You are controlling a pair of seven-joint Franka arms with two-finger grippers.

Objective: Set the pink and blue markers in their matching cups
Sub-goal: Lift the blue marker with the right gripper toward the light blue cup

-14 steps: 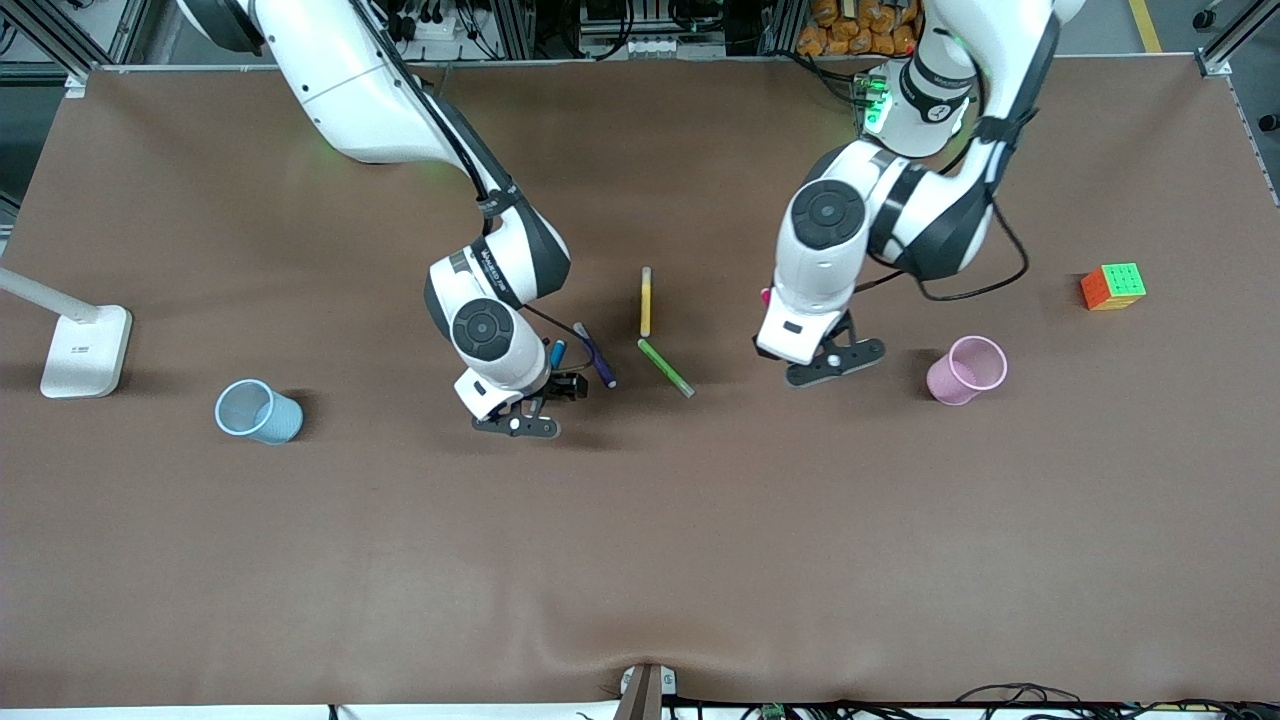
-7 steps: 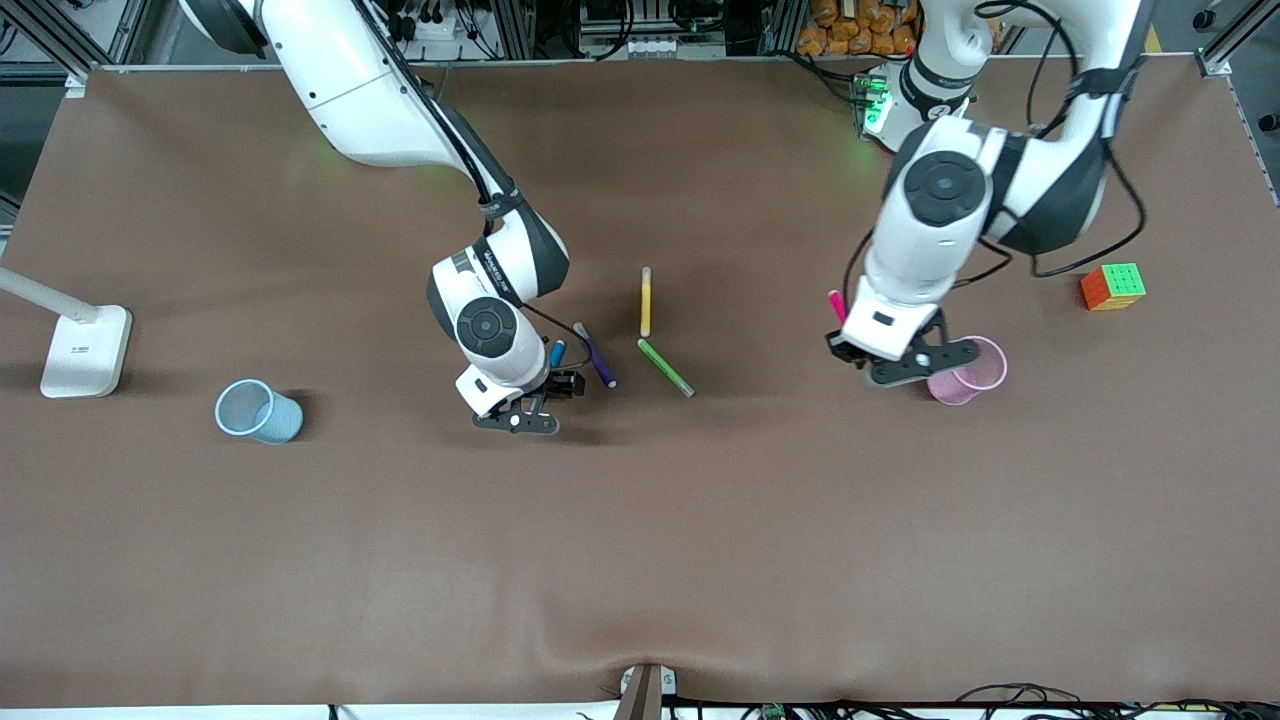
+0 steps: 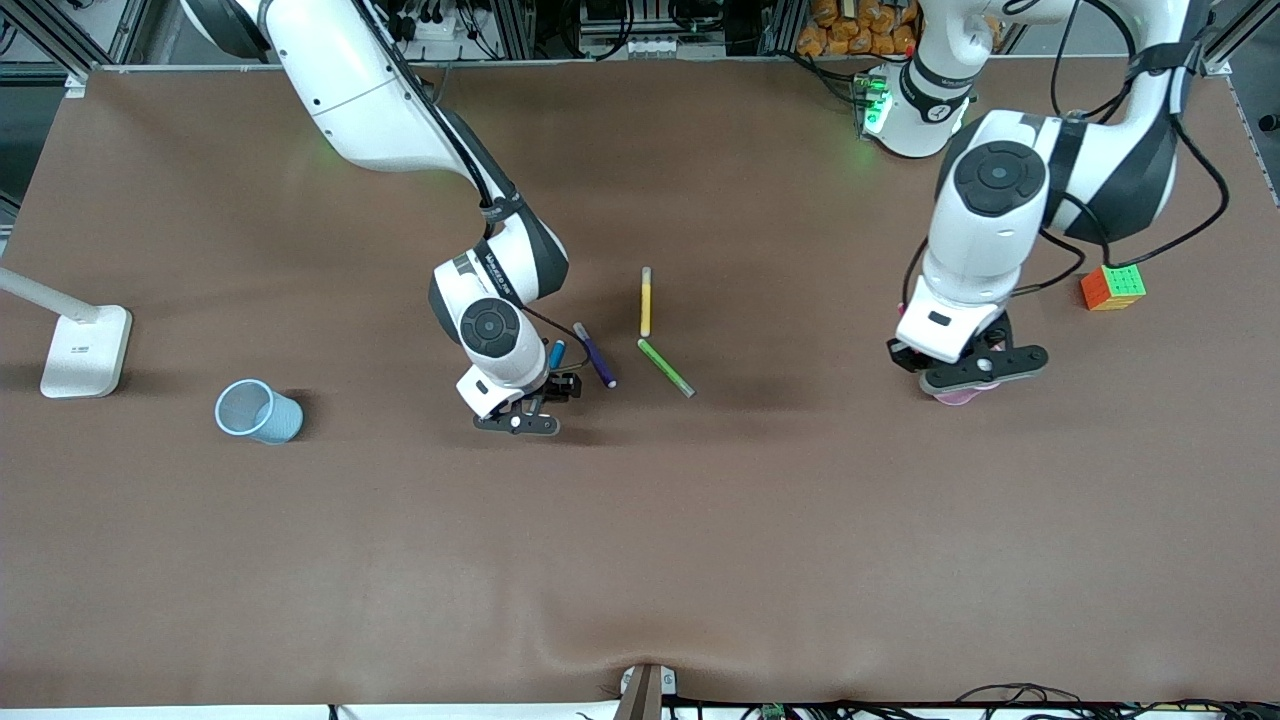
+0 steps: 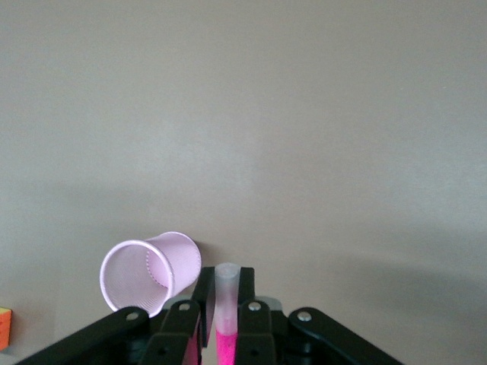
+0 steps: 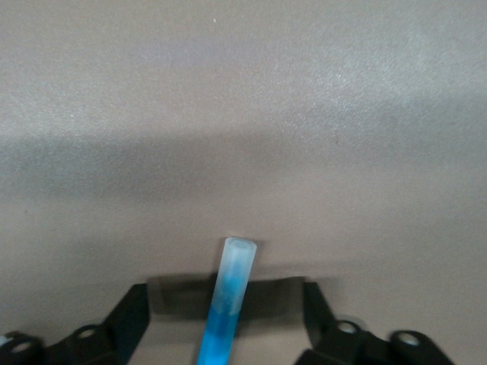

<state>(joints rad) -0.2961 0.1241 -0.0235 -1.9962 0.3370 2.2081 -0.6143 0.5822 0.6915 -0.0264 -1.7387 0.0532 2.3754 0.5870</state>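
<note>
My left gripper [image 3: 945, 365] is shut on the pink marker [image 4: 227, 277], which lies roughly level between the fingers with its pale end out to one side. It hangs over the pale pink cup [image 4: 152, 268], which shows just beside the marker's tip. In the front view only a sliver of that cup [image 3: 955, 398] shows under the hand. My right gripper [image 3: 548, 385] is low at the table with its fingers [image 5: 137, 304] spread wide on either side of the blue marker [image 5: 228, 296]. The blue marker [image 3: 556, 352] lies on the mat. The light blue cup [image 3: 258, 411] stands toward the right arm's end.
A purple pen [image 3: 595, 355], a yellow pen [image 3: 646, 300] and a green pen [image 3: 665, 367] lie mid-table beside the right gripper. A colour cube [image 3: 1112, 286] sits beside the left arm. A white lamp base [image 3: 85, 350] stands at the right arm's end.
My left arm has carried the pink marker from beside the pens toward the left arm's end, until it hangs over the pink cup. The right arm has barely moved.
</note>
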